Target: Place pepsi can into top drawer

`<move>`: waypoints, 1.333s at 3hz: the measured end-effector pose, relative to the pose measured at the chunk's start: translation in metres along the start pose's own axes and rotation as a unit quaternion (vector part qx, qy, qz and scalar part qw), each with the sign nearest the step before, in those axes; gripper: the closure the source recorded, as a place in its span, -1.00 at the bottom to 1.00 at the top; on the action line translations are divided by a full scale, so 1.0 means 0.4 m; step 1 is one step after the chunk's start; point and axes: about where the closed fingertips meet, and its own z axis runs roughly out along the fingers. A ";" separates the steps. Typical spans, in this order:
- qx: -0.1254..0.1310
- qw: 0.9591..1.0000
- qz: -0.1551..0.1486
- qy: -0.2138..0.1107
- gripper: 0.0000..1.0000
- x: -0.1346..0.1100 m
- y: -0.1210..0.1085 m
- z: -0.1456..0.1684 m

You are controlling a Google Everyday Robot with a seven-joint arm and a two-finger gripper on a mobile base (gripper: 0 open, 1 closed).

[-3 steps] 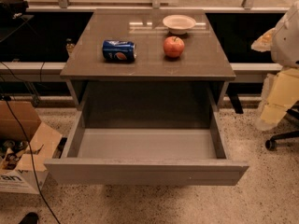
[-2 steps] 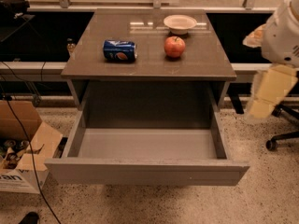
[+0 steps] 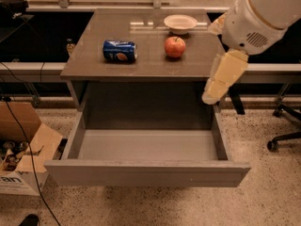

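Observation:
The pepsi can (image 3: 120, 51) is blue and lies on its side on the left half of the brown cabinet top (image 3: 141, 67). The top drawer (image 3: 146, 172) is pulled wide open under the top, and its light grey floor is bare. My gripper (image 3: 212, 94) hangs from the white arm at the right edge of the cabinet, above the drawer's back right corner. It is well to the right of the can and holds nothing that I can see.
A red apple (image 3: 175, 46) and a small white bowl (image 3: 180, 22) sit on the right half of the top. A cardboard box (image 3: 21, 149) and cables lie on the floor at left. An office chair base (image 3: 284, 138) stands at right.
My arm has swung in from the right edge of the view toward the cabinet, so the gripper now hangs over the drawer's back right corner. The can, apple and bowl have not moved.

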 end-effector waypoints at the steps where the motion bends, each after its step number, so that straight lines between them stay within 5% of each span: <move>1: -0.007 0.999 -0.006 -0.041 -1.00 -0.080 -0.057 0.069; 2: -0.025 0.997 -0.008 -0.077 -1.00 -0.137 -0.116 0.153; 4: -0.018 0.995 0.010 -0.102 -1.00 -0.159 -0.141 0.196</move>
